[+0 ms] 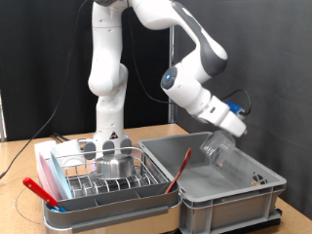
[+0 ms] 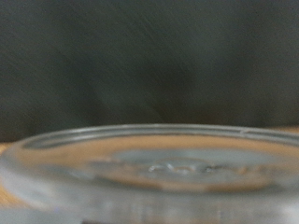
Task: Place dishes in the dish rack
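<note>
My gripper (image 1: pixel 220 142) hangs above the large grey crate (image 1: pixel 229 203) at the exterior view's right, shut on a clear glass piece (image 1: pixel 214 152) that is tilted under the fingers. In the wrist view the glass's rim (image 2: pixel 149 140) fills the lower half, blurred, and no fingers show. The dish rack (image 1: pixel 90 182), silver wire in a grey tray (image 1: pixel 47 154), stands at the exterior view's left. A shiny steel bowl (image 1: pixel 115 166) sits in it, with the dark grey utensil holder (image 1: pixel 105 147) in front. The light blue plate stands upright at the rack's left side.
A red utensil (image 1: pixel 43 190) lies on the tray's near-left edge. An orange-red stick (image 1: pixel 178 168) leans in the rack's utensil holder, at its right end. Nothing lies in the crate's right corner. The robot base (image 1: pixel 109 117) stands behind the rack on a wooden table.
</note>
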{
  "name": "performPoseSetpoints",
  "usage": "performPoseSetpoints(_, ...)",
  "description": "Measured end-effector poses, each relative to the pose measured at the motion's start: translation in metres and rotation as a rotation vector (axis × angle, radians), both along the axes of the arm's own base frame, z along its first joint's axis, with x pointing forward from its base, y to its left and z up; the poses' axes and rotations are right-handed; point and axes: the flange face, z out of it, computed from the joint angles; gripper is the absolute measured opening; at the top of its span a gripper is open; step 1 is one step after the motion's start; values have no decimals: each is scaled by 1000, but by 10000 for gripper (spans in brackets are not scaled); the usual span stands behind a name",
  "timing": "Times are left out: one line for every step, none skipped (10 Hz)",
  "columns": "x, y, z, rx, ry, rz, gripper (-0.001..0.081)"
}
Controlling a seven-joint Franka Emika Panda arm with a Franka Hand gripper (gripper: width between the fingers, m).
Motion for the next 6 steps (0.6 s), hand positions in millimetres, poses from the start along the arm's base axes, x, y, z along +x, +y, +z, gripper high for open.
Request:
performPoseSetpoints(-3,6,13,68,-19,97,110)
performPoseSetpoints(-5,8,27,131,-34,172,110)
performPoseSetpoints(-9,10,42,186,-37,248,110)
performPoseSetpoints(-14,10,57,239,-25,338,110)
performPoseSetpoints(-18,9,68,283,-5,416,110)
performPoseSetpoints(-21,7,77,334,31,483,110)
